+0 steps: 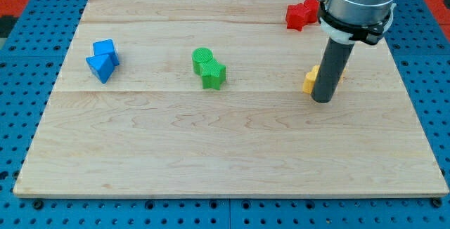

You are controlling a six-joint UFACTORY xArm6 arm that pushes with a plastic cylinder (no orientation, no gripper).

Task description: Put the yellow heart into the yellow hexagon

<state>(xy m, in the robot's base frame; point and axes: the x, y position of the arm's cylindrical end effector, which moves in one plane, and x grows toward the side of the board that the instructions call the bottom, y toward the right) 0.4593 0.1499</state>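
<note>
A straight dark grey rod ended at my tip (322,100), blunt and flat. Above it sat a wider silver-grey cylinder ringed by a black band.

— Where is your rod?
— My tip (322,100) rests on the wooden board (211,145), touching a yellow block (310,80) at the view's right, its shape mostly hidden.
— Others?
— Red blocks (301,14) above; green blocks (209,68), blue blocks (103,59) leftward.
</note>
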